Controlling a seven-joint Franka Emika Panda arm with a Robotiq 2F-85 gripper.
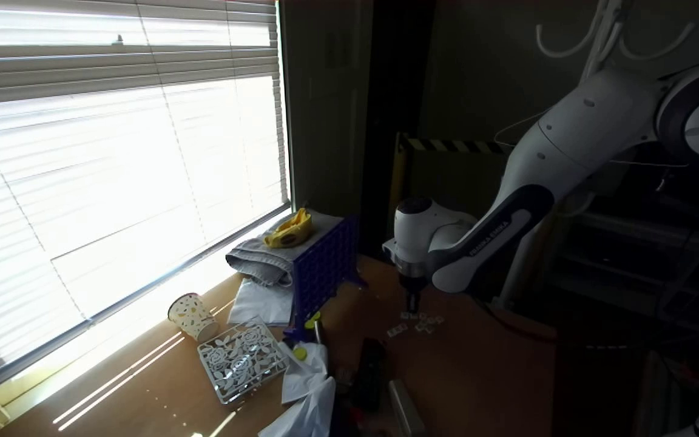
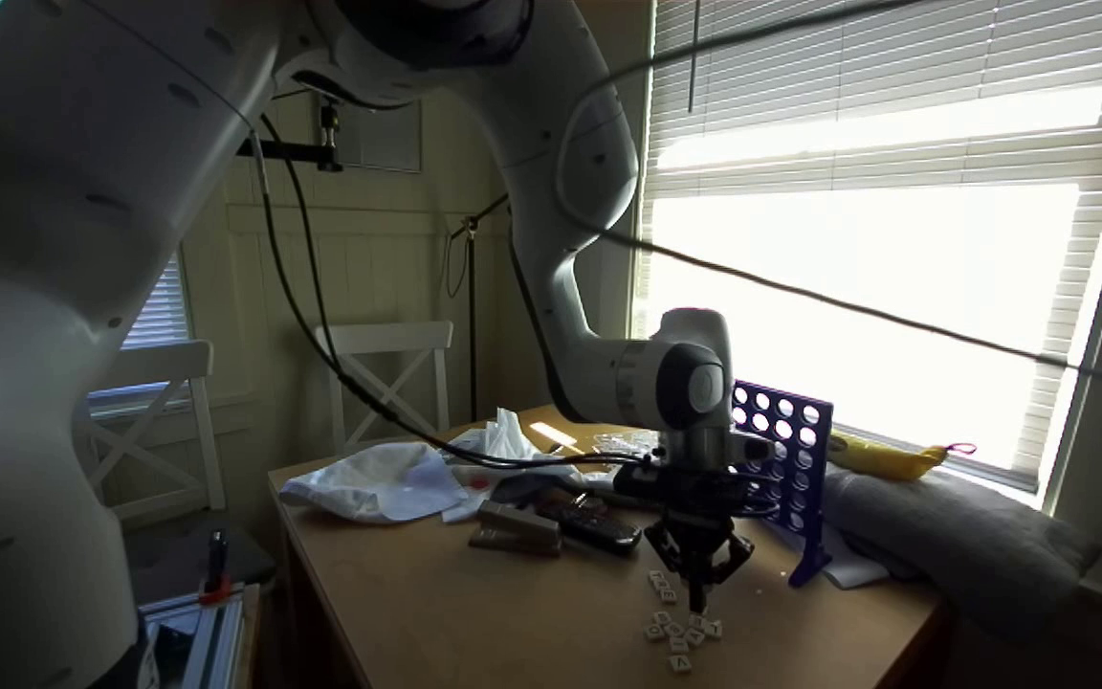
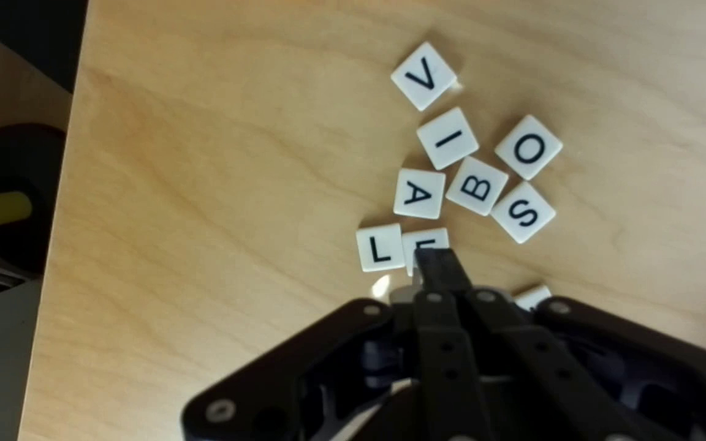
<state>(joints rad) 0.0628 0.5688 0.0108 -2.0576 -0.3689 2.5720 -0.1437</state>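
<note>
My gripper (image 3: 434,254) is shut, its dark fingertips pressed together with no object visible between them. It points down at a white letter tile (image 3: 425,237) whose letter is half covered by the tips; whether they touch it I cannot tell. Beside that tile lies the L tile (image 3: 380,247), with the A tile (image 3: 419,193), B tile (image 3: 477,186), S tile (image 3: 523,212), I tile (image 3: 448,138), O tile (image 3: 529,147) and V tile (image 3: 423,76) farther up. Another tile (image 3: 532,297) is mostly hidden behind the gripper. In both exterior views the gripper (image 2: 697,605) stands low over the tiles.
A blue upright grid (image 2: 781,450) stands near the gripper, with a folded grey cloth (image 2: 934,526) and a yellow banana-like object (image 1: 292,229) behind. A stapler (image 2: 517,526), a black remote (image 2: 599,526), a white trivet (image 1: 243,361) and a paper cup (image 1: 193,317) share the table.
</note>
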